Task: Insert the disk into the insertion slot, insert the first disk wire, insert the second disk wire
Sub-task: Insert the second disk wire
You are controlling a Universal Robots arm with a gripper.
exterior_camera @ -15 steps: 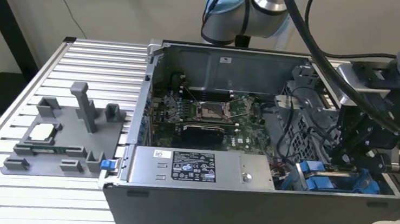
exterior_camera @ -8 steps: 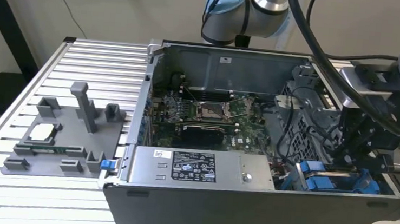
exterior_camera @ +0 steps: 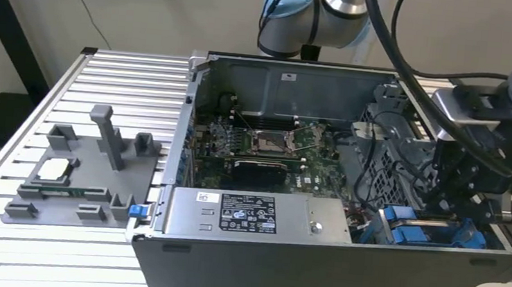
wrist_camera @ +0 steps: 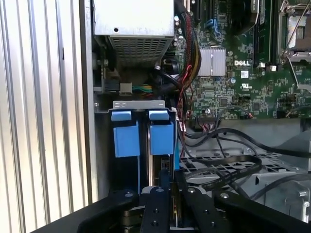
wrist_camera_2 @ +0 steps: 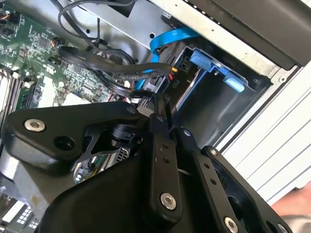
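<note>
The insertion slot (exterior_camera: 415, 230) is the grey bay with bright blue rails in the open computer case's near corner, at the exterior view's right. Two blue plastic tabs (wrist_camera: 161, 136) stand side by side in it in the first wrist view. The disk's silver body is hidden. My gripper (exterior_camera: 444, 205) reaches down into the case right above this bay. Its black fingers (wrist_camera: 163, 189) are closed together over the bay, next to the right-hand tab. A bright blue flat wire (wrist_camera_2: 170, 39) and a bundle of black wires (wrist_camera_2: 112, 68) run just past the gripper (wrist_camera_2: 158, 99). Whatever lies between the fingers is hidden.
A grey power-supply box (exterior_camera: 259, 217) lies along the case's near wall beside the bay. The green motherboard (exterior_camera: 265, 144) and a perforated metal cage (exterior_camera: 392, 173) crowd the space around the arm. A grey fixture (exterior_camera: 87, 170) stands on the slatted table (exterior_camera: 5, 247).
</note>
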